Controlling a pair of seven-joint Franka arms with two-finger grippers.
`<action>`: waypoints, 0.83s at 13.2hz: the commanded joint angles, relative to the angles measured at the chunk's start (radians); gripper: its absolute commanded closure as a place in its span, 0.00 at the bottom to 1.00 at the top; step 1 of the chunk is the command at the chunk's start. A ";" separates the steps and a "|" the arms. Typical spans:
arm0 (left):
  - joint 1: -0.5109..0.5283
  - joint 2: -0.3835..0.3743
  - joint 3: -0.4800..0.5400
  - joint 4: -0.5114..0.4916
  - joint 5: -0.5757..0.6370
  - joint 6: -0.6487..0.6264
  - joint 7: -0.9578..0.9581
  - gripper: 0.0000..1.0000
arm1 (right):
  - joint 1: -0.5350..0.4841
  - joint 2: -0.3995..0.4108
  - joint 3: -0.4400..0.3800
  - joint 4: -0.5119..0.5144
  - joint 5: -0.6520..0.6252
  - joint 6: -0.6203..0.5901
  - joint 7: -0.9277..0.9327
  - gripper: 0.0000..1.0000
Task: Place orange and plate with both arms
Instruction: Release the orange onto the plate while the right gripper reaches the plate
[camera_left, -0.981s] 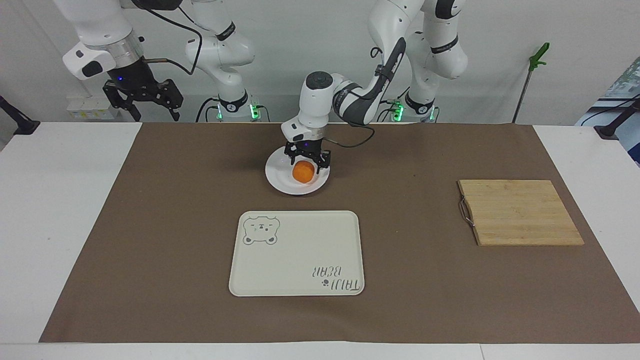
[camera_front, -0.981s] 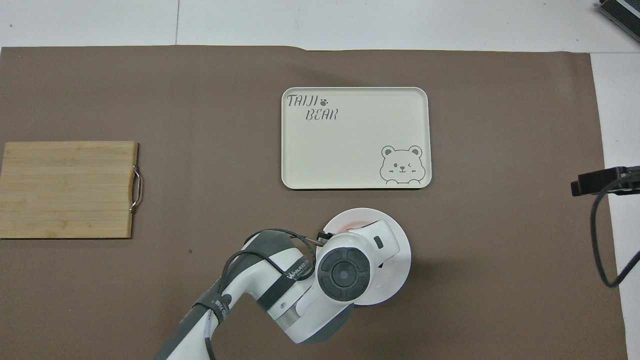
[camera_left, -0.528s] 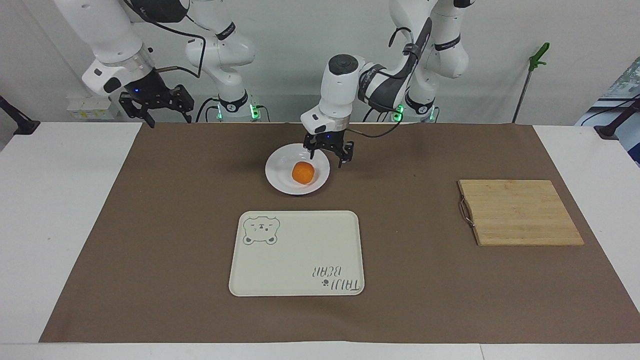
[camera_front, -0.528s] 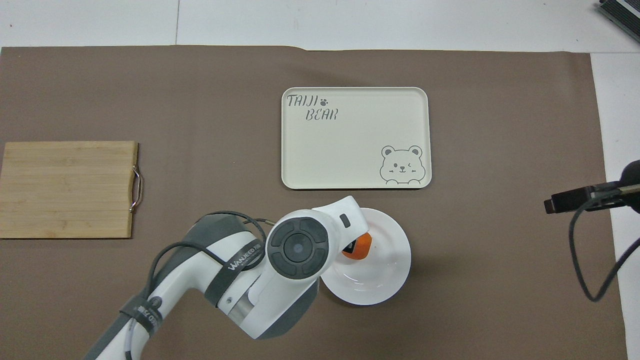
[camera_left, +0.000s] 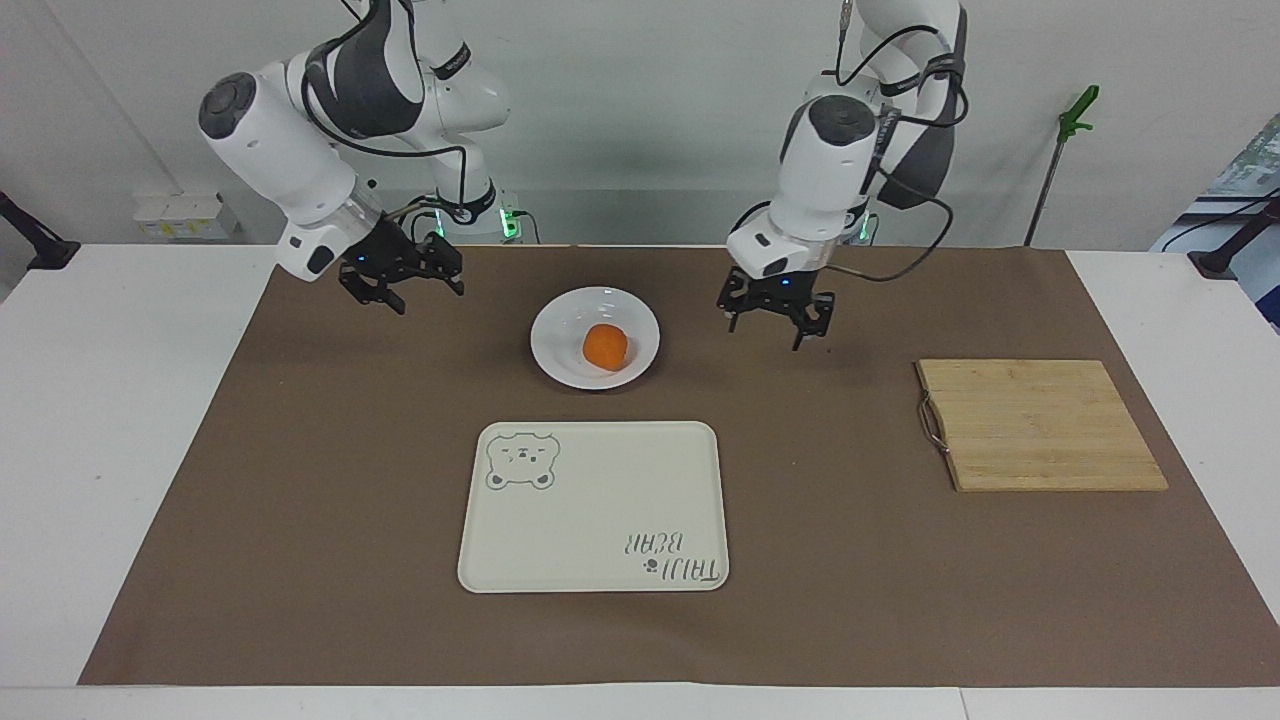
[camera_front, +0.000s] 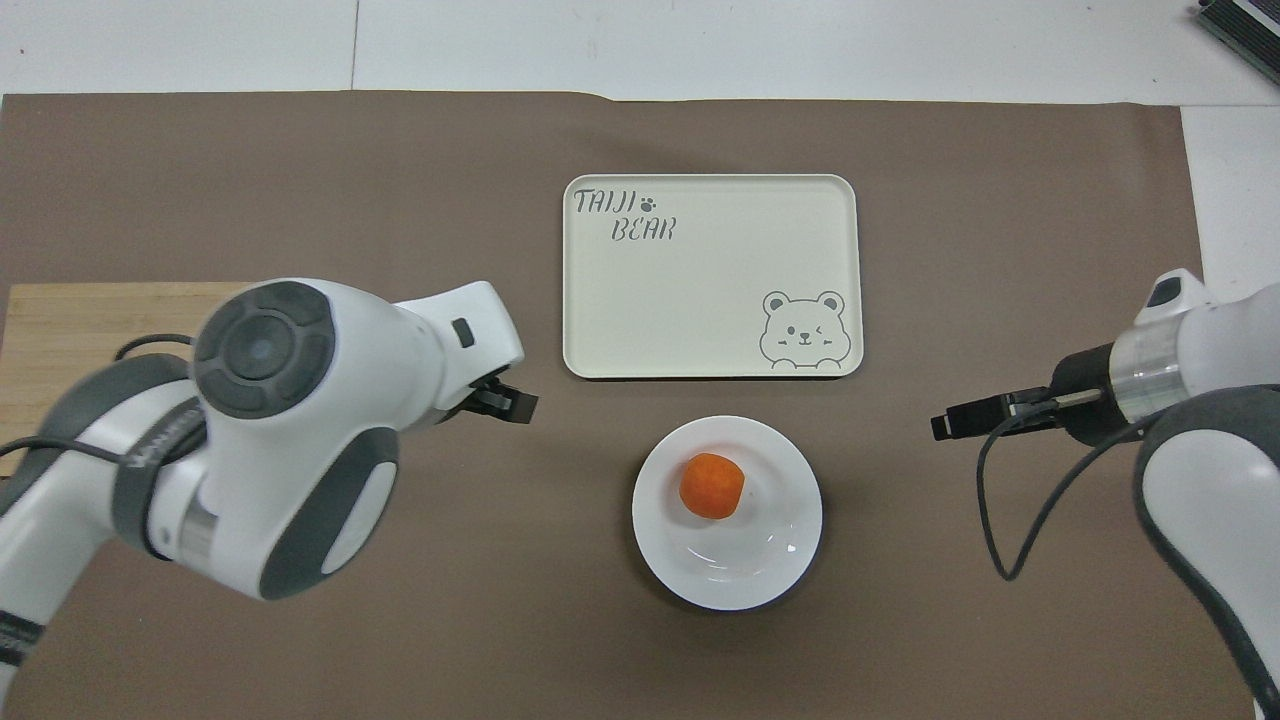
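The orange (camera_left: 605, 346) lies in the white plate (camera_left: 560, 365), toward the side nearer the tray; both also show in the overhead view, the orange (camera_front: 711, 485) in the plate (camera_front: 745, 585). My left gripper (camera_left: 768, 330) is open and empty, raised over the brown mat beside the plate toward the left arm's end; in the overhead view it (camera_front: 510, 404) pokes out from under the arm. My right gripper (camera_left: 425, 293) is open and empty, raised over the mat beside the plate toward the right arm's end, and also shows in the overhead view (camera_front: 955, 426).
A cream bear tray (camera_left: 595, 505) lies farther from the robots than the plate (camera_front: 700, 290). A wooden cutting board (camera_left: 1040, 425) with a metal handle lies toward the left arm's end, partly covered by the left arm in the overhead view (camera_front: 90, 320).
My left gripper moved away from the orange on the plate, rose and swung toward the left arm's end. My right gripper came in from the table's edge toward the plate.
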 joint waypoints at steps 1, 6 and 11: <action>0.146 -0.053 -0.013 0.065 -0.002 -0.124 0.167 0.00 | 0.033 -0.030 -0.001 -0.137 0.106 0.104 -0.072 0.00; 0.349 -0.035 -0.013 0.313 -0.001 -0.321 0.310 0.00 | 0.070 0.008 -0.001 -0.237 0.238 0.198 -0.248 0.00; 0.403 0.045 -0.012 0.551 0.001 -0.496 0.309 0.00 | 0.099 0.048 -0.001 -0.340 0.397 0.316 -0.406 0.00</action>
